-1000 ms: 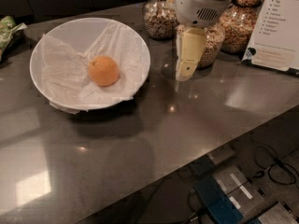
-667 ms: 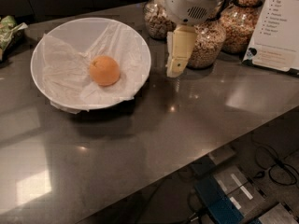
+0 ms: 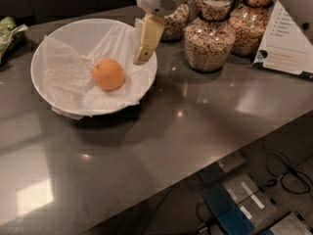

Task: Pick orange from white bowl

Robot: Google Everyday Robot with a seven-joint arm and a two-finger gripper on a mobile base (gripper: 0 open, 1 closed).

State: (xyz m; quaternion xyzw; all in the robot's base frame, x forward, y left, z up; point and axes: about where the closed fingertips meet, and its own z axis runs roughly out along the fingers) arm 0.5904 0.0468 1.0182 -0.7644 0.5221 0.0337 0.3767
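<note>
The orange (image 3: pixel 108 74) lies in the middle of the white bowl (image 3: pixel 54 99), on crinkled white paper. The bowl stands on the dark grey counter at the upper left. My gripper (image 3: pixel 142 58) hangs from the white arm at the top of the view. Its cream-coloured fingers (image 3: pixel 148 35) point down over the bowl's right rim. It is to the right of the orange and apart from it. It holds nothing that I can see.
Glass jars of grain (image 3: pixel 211 35) stand behind and to the right of the bowl. A printed card (image 3: pixel 288 40) leans at the far right. A green packet (image 3: pixel 7 33) lies at the far left. The counter's front edge runs diagonally, with cables and boxes (image 3: pixel 239 204) on the floor below.
The gripper has moved left from beside the jars to above the bowl's right rim. The orange and the bowl have not moved.
</note>
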